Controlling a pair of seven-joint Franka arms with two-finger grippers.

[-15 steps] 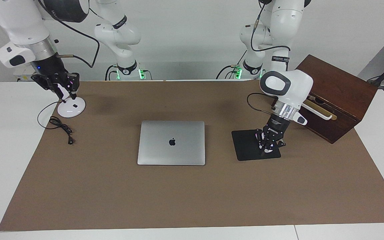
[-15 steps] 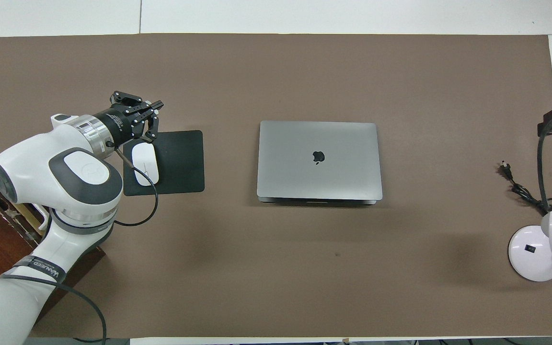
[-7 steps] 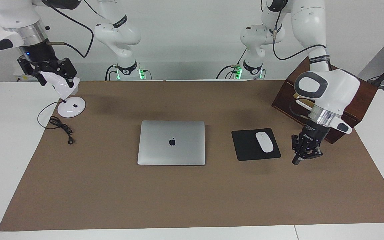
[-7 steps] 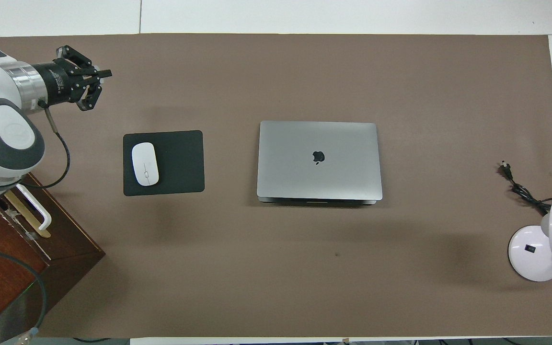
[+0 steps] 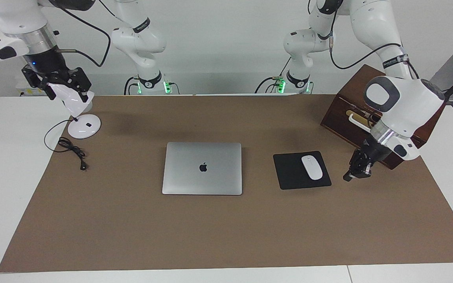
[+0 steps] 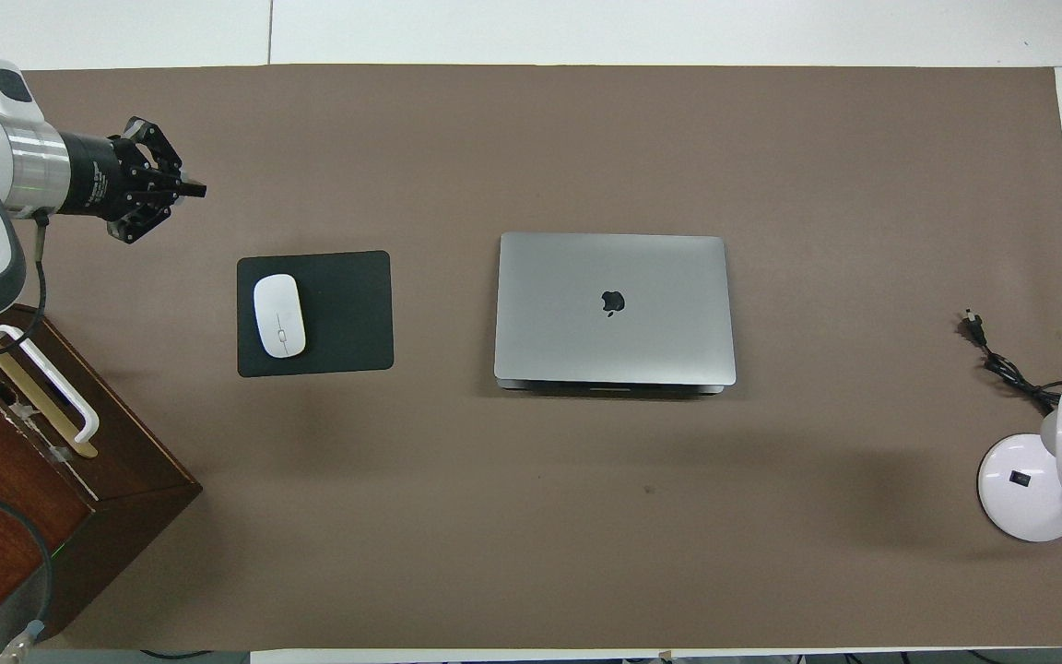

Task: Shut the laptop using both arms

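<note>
Brown desk (image 5: 218,232) held my closed laptop (image 5: 202,168); left gripper (image 5: 348,177) hung shut beside mouse pad (image 5: 289,173); right gripper (image 5: 66,91) gaped around lamp head (image 5: 73,100).

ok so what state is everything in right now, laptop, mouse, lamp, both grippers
laptop: closed, lid flat down.
mouse: lying on the mouse pad, nothing touching it.
lamp: its plug lies loose on the mat, not plugged in.
left gripper: shut, empty, up beside the mouse pad.
right gripper: at the lamp's head; grip unclear.
</note>
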